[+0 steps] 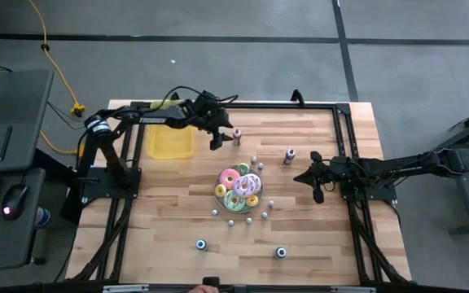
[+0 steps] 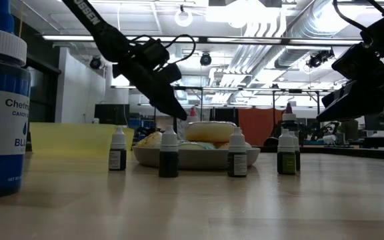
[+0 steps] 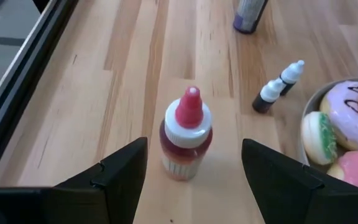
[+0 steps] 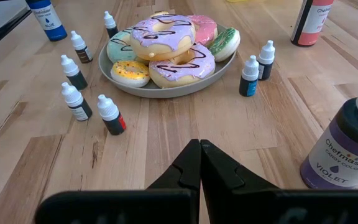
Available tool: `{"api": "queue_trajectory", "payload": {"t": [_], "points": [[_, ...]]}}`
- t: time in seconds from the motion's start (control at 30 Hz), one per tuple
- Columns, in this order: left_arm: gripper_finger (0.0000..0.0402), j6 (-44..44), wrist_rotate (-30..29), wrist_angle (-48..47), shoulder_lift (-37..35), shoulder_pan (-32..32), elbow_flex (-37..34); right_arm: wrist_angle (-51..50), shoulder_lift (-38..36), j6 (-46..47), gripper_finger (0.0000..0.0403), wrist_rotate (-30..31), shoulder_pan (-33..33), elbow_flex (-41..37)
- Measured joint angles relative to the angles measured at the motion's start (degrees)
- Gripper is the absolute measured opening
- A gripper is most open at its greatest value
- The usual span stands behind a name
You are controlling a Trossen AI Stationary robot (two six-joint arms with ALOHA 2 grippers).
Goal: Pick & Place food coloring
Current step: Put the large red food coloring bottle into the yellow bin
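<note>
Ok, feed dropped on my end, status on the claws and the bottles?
Left claw open, just short of red-capped bottle, not gripping. Right claw shut, idle near violet bottle. Nothing in the way.

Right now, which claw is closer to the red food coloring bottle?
Left. The left claw is open just short of the red bottle; the right claw, shut, hangs across the table beyond the violet bottle.

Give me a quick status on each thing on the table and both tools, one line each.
Left tool: open, fingertips just short of the red bottle, not touching.
Red bottle: upright, capped, on the table.
Right tool: shut, empty, waiting near the violet bottle.
Violet bottle: upright, capped.
Plate: full of doughnuts.
Small dropper bottles: upright around the plate.
</note>
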Motion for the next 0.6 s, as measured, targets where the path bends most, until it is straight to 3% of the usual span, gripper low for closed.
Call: {"api": "queue_trajectory", "payload": {"t": [0.6], "points": [[0.0255,-2.0,1.7,5.8,2.3,-0.1,0.1,0.0,0.0,0.0,0.0,0.0,0.0,0.0]]}}
